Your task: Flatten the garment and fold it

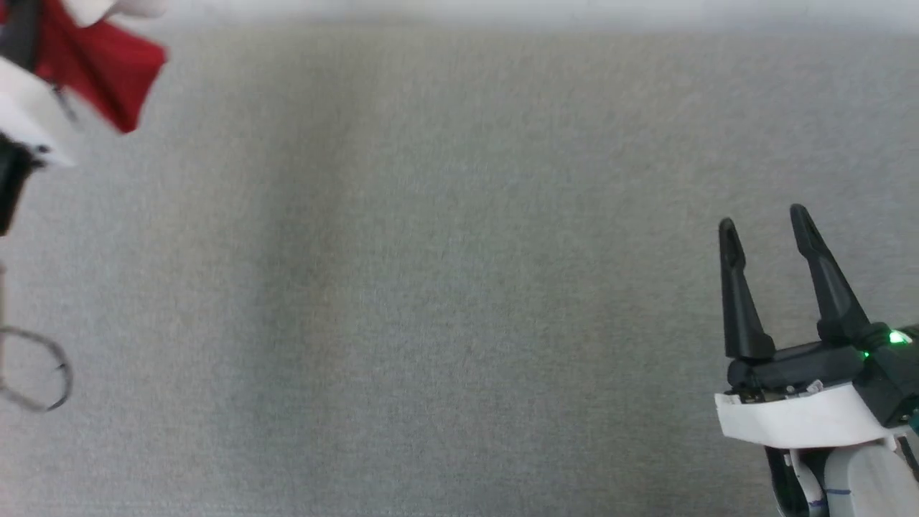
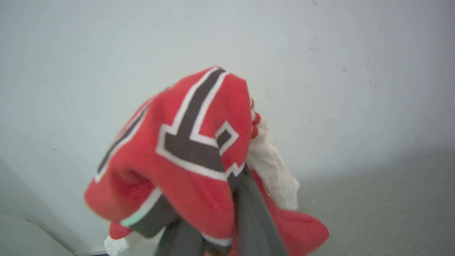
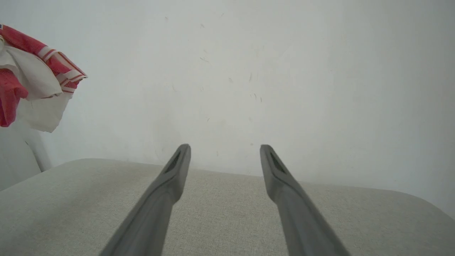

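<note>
Red, white-sleeved garment [image 2: 199, 149], one, bunched, hanging clear of grey woven worktop [image 1: 431, 287], pinched in left end effector [image 2: 220, 227]; right end effector [image 1: 764, 221] spread wide, empty. Two end effectors in all. Pale wall [image 3: 249, 71] behind.

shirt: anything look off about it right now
Yes. The shirt is a bunched wad draped over the left gripper, off the grey surface, print crumpled, nowhere near flat. The right gripper is open and empty.

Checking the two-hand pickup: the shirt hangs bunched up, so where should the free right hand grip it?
The white sleeve, near its striped trim, coming from the robot's right. It dangles loose on the side facing the open right hand, while the shirt body is wadded together.
</note>
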`<state>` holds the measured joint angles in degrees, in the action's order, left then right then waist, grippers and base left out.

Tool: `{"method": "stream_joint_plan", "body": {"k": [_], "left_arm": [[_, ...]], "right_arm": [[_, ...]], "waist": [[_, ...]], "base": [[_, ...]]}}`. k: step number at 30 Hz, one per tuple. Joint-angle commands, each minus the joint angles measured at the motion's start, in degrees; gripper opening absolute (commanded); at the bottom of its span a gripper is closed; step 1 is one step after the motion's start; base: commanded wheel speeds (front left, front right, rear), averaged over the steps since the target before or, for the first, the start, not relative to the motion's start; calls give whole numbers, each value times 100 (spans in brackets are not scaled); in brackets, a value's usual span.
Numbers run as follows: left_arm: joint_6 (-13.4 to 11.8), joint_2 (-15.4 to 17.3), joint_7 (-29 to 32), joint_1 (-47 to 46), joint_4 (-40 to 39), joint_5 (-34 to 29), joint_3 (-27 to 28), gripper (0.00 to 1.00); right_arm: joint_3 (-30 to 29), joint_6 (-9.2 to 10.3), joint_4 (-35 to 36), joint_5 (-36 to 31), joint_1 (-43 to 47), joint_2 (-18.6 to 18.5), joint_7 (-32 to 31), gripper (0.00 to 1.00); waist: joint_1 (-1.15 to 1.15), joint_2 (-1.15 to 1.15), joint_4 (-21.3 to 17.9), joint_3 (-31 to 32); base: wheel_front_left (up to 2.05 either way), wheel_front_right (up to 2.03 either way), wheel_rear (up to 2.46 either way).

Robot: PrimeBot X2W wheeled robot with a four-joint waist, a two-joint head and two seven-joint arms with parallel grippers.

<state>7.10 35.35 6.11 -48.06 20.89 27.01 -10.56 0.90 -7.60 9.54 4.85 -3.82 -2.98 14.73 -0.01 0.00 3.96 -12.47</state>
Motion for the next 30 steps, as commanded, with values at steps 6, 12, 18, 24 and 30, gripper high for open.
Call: {"method": "stream_joint_plan", "body": {"k": [6, 12, 18, 24, 30], "left_arm": [[-3, -400, 196, 261, -956, 35, -333, 0], [-256, -1098, 392, 779, -1665, 117, -841, 0], [-421, -1689, 130, 1492, -1325, -91, -1505, 0], [-461, -2134, -224, 1935, -135, -352, -2091, 0], [-373, -2478, -662, 2042, 707, -434, -2394, 100]], "right_arm": [[-160, 11, -122, 49, 132, 10, 27, 100], [-266, 11, -237, 48, 164, 10, 27, 100], [-175, 11, -377, 103, 90, 10, 27, 100], [-134, 11, -563, 159, 57, 10, 27, 100], [-159, 11, -677, 138, 82, 10, 27, 100]], "waist": [[1, 0, -555, 524], [1, 0, -986, 388], [1, 0, -1480, 129], [1, 0, -1762, -34], [1, 0, -1719, 87]], "base": [[0, 0, 0], [0, 0, 0], [0, 0, 0], [0, 0, 0], [0, 0, 0]]}}
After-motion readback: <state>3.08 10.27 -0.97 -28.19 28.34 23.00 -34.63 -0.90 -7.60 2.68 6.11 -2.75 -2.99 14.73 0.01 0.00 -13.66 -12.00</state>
